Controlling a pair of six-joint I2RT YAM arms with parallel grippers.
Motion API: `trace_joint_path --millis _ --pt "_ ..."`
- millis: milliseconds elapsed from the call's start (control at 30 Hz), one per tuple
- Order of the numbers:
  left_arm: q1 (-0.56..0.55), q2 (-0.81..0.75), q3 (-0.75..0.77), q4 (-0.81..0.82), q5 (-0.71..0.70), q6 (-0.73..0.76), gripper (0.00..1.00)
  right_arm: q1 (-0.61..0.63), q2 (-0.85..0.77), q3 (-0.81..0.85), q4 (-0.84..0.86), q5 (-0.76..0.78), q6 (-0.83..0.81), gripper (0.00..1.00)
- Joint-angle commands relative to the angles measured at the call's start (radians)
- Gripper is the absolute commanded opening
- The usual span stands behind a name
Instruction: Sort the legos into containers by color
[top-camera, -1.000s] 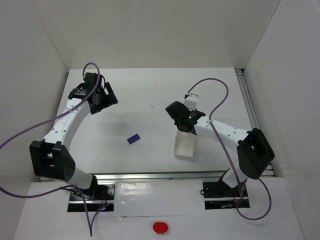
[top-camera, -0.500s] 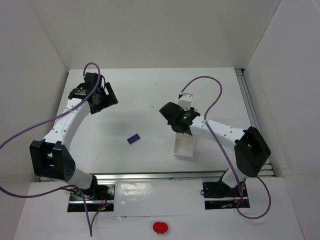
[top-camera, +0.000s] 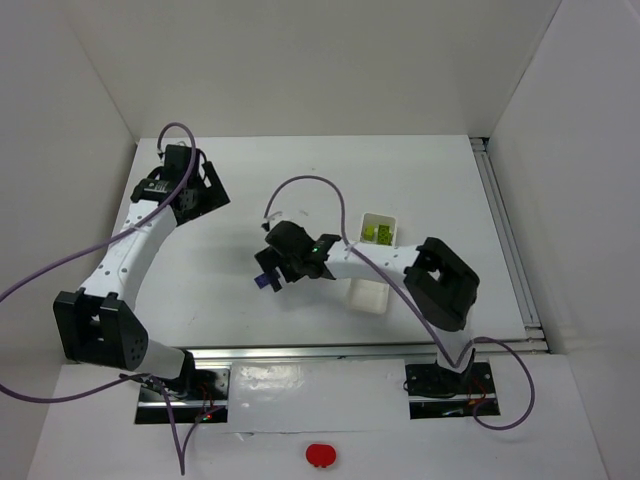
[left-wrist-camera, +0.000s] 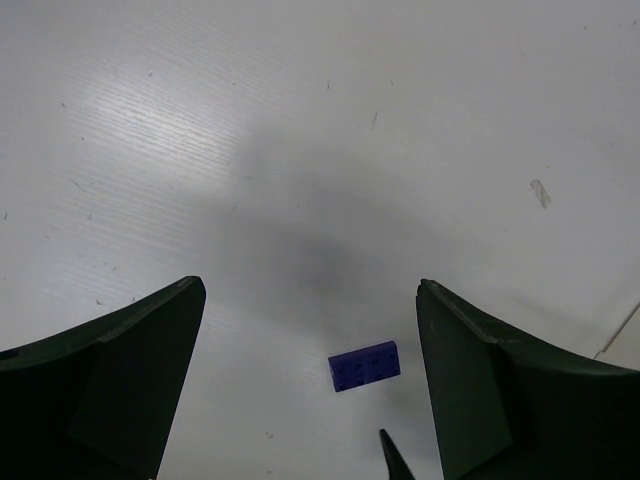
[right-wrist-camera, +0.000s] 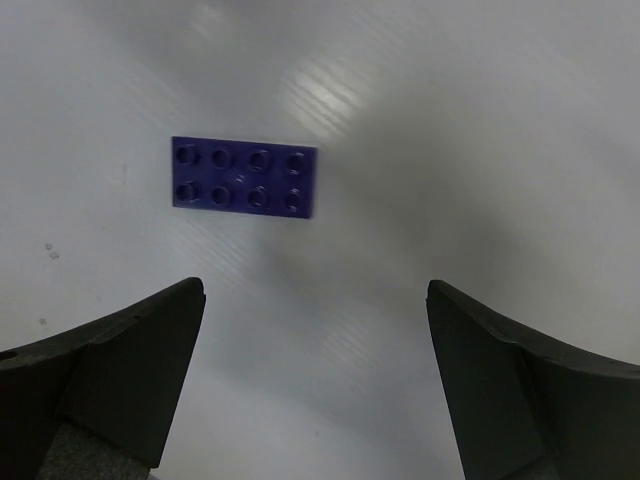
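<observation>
Two dark fingers (right-wrist-camera: 120, 380) of the right gripper (right-wrist-camera: 315, 400) stand wide apart with nothing between them, above the white table (right-wrist-camera: 480, 120). A dark blue-purple brick (right-wrist-camera: 243, 177) with eight studs lies flat just ahead of the gap, touching neither finger. From above, this gripper is near the table's middle, and the brick peeks out at its near left edge. Behind it, the right arm (top-camera: 385, 262) crosses a long white tray (top-camera: 366, 298) and hides its middle. The tray's far compartment holds lime green bricks (top-camera: 377, 233). Well apart, at the far left, the left gripper (left-wrist-camera: 310, 390) is also spread wide and empty, looking toward the same brick.
</observation>
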Motion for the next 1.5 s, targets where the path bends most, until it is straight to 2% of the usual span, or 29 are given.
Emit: trace_joint_path --millis 0,133,333,667,800,833,933,1000,1133,1333,1467 --pt "0.006 -0.021 -0.004 0.012 -0.016 -0.009 0.96 0.047 0.076 0.110 0.005 -0.088 -0.125 0.99" --pt "0.006 -0.021 -0.004 0.012 -0.007 -0.009 0.96 0.072 0.182 0.184 -0.037 0.000 -0.165 0.99" --pt "0.006 -0.021 0.005 0.003 -0.007 0.001 0.96 0.072 0.282 0.233 -0.004 0.072 -0.222 0.99" --pt "0.006 -0.039 0.014 0.003 -0.016 0.010 0.96 -0.051 0.319 0.259 0.074 0.110 -0.193 0.93" --pt "0.006 -0.039 0.014 0.003 -0.007 0.010 0.96 -0.111 0.293 0.221 0.103 0.011 -0.164 0.91" --pt "0.006 -0.039 0.014 0.003 -0.007 0.010 0.96 -0.134 0.293 0.210 0.104 -0.070 -0.164 0.91" --pt "0.006 -0.029 0.014 0.003 0.002 0.010 0.96 -0.173 0.293 0.201 0.123 -0.176 -0.164 0.97" --pt "0.006 -0.020 0.014 0.003 0.011 0.010 0.96 -0.183 0.302 0.201 0.134 -0.207 -0.164 1.00" --pt "0.006 -0.019 0.014 0.003 0.022 0.010 0.96 -0.209 0.311 0.201 0.137 -0.287 -0.155 0.98" --pt "0.006 -0.019 0.005 0.003 0.022 0.010 0.96 -0.186 0.250 0.149 0.101 -0.296 -0.164 0.91" --pt "0.006 -0.019 -0.004 0.003 0.022 0.010 0.96 -0.143 0.228 0.095 0.064 -0.246 -0.164 0.85"
